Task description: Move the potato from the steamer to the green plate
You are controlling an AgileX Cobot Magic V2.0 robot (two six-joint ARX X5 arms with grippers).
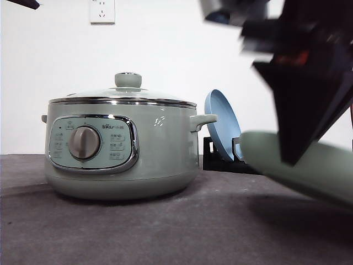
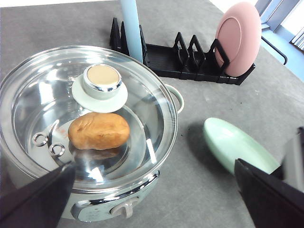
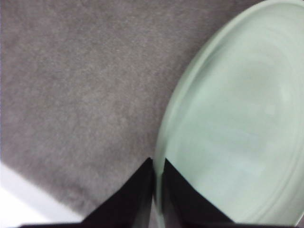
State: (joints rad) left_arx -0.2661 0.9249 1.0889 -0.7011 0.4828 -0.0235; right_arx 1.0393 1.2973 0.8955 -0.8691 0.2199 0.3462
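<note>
Gripping the green plate [image 3: 237, 128] by its rim, my right gripper [image 3: 158, 190] holds it tilted above the table [image 1: 138, 232], right of the steamer [image 1: 124, 149]. Potato [image 2: 99, 131] lies inside under the glass lid [image 2: 38, 95]. My left gripper [image 2: 156, 199] is spread wide above the steamer.

Grey felt-covered table [image 1: 138, 232] carries the lidded steamer [image 1: 124, 157] under the left gripper [image 2: 152, 199]; a black dish rack [image 2: 190, 64] stands beyond it
</note>
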